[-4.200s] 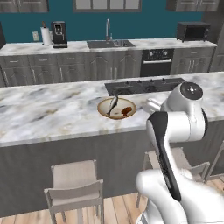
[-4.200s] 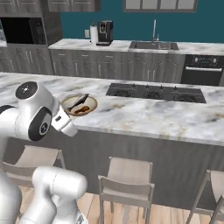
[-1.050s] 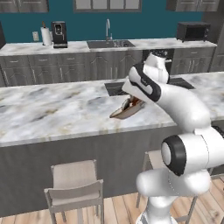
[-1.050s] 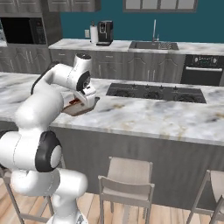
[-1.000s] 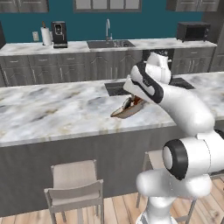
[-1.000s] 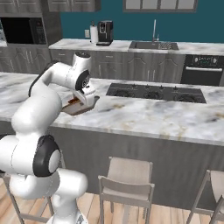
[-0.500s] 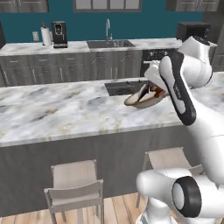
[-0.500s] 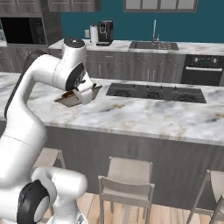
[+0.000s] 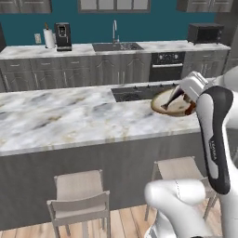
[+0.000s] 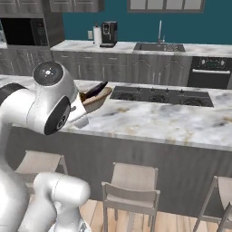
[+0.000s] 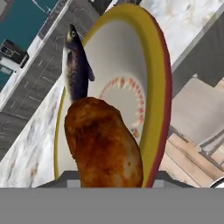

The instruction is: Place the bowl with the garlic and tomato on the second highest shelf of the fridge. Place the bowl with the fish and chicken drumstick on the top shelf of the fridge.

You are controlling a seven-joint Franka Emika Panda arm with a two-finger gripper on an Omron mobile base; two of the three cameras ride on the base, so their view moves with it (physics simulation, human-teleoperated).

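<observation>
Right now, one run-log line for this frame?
phase: carry | held: tan bowl | contents: fish, chicken drumstick | position: above island counter

Home kitchen, rendered. Landmark: the long marble-topped island desk (image 9: 69,116) running across the middle. Set into its far edge, a black cooktop (image 10: 158,97). Along the desk's near side, pale stools (image 9: 79,197) on a wood plank floor (image 10: 149,217). Behind the desk, a teal wall (image 9: 139,23) above a run of grey cabinets (image 9: 107,69) with a light worktop. On that worktop: a steel sink with tall tap (image 9: 115,42), a dark coffee machine (image 9: 62,36) beside a paper towel roll (image 9: 48,38), and a microwave (image 9: 205,33) to the far right. A built-in oven (image 9: 166,67) sits below the worktop, right of the sink. Upper cupboards (image 10: 167,4) above.
</observation>
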